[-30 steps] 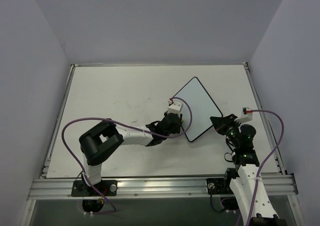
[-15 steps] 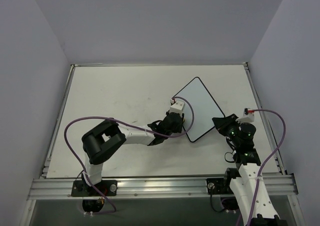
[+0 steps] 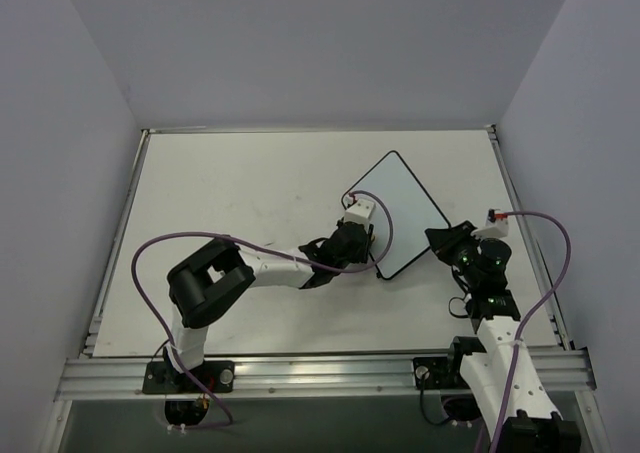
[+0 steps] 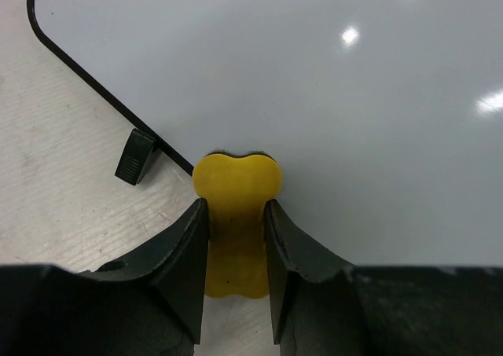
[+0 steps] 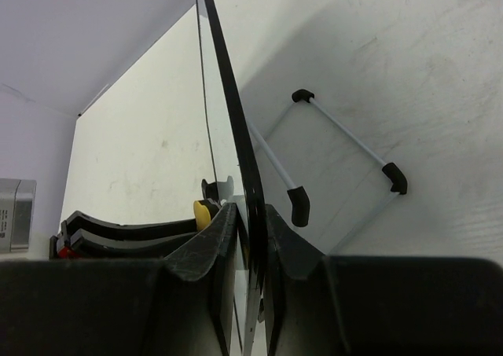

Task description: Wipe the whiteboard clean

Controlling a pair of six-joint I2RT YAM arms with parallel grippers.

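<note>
Over on the right half of the pale table (image 3: 230, 193), the small white rectangular whiteboard with the thin black rounded frame (image 3: 400, 205) looks tipped up at an angle, one corner pointing toward the back wall. Right gripper (image 5: 250, 214) is clenched on the board's near right edge, frame sandwiched between both fingers, so it's basically a vise. On the side away from the eraser you can see the board's thin wire stand with black end caps (image 5: 346, 148).

Left gripper (image 4: 236, 207) is clamped on a small yellow eraser block (image 4: 236, 185), and the block's tip sits right at the lower-left frame, just beside a little black foot (image 4: 136, 156).

Honestly, the white surface in the left wrist view looks clean, just light glints and no writing I can make out. That view doesn't cover the whole board though.

My take on wiping well: get the eraser face flat on the white instead of riding the frame lip, then sweep in overlapping passes out from that corner. Keep pressure light and even. With only one edge pinned, the board could twist or slip from the right fingers if the left arm shoves hard.
</note>
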